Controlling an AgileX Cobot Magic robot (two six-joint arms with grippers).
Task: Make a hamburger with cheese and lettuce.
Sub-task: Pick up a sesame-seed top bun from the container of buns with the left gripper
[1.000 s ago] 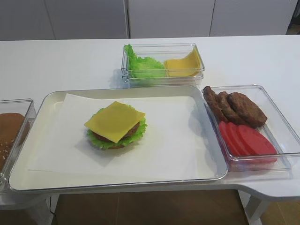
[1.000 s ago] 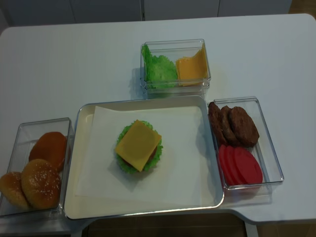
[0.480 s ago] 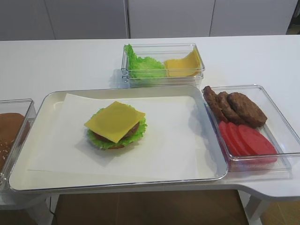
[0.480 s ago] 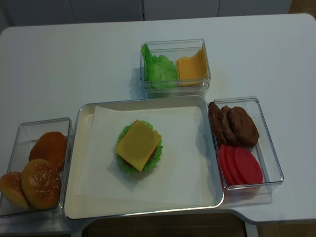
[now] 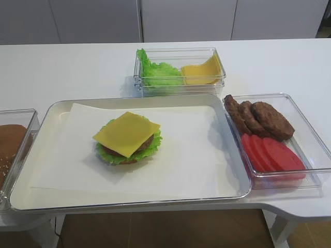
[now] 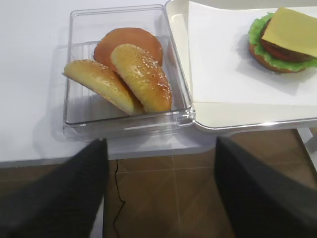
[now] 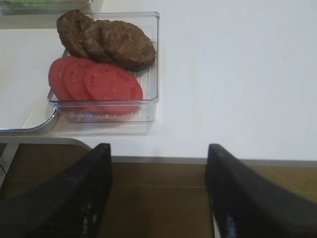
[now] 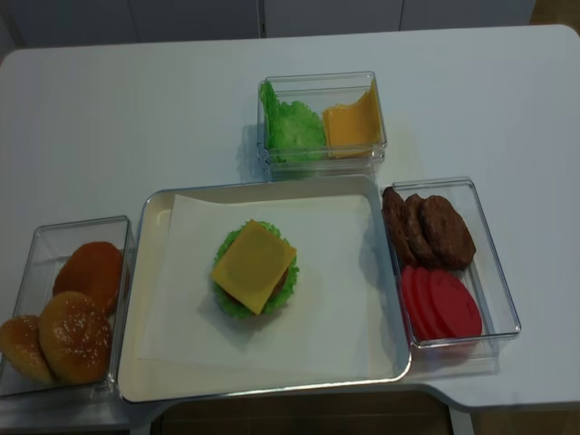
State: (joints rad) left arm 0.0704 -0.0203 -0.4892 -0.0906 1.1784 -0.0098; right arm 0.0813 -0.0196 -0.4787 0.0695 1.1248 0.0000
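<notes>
The hamburger (image 5: pixel 128 138) sits unfinished on the white paper (image 5: pixel 181 155) lining the tray (image 5: pixel 129 199), left of the tray's middle. Its visible layers run from a brown bun base at the bottom, through the frilly green lettuce (image 8: pixel 285 285) that sticks out all round, a reddish-brown filling, up to the cheese (image 5: pixel 126 133), a flat yellow square lying on top with its corners jutting past the leaf. No top bun is on it yet.

The step in hand appears to be the fetching of that top bun. The left tool (image 6: pixel 158 193) hangs a little above desk (image 5: pixel 67 67) height in front of the clear bun box (image 6: pixel 79 126); its two dark fingers stand well apart with nothing between them. Inside the box lie two sesame-seeded bun tops (image 6: pixel 141 77) leaning on each other and a plain bun half (image 6: pixel 130 42) behind them. The next move likely calls for the left tool to rise over the box wall, close on the nearer seeded top, and carry it right to set it squarely on the cheese without sliding the slice off.

The right tool (image 7: pixel 158 188) also hangs a little above desk height, fingers apart and empty, in front of the box of patties (image 7: pixel 106 37) and tomato slices (image 7: pixel 94 82).
</notes>
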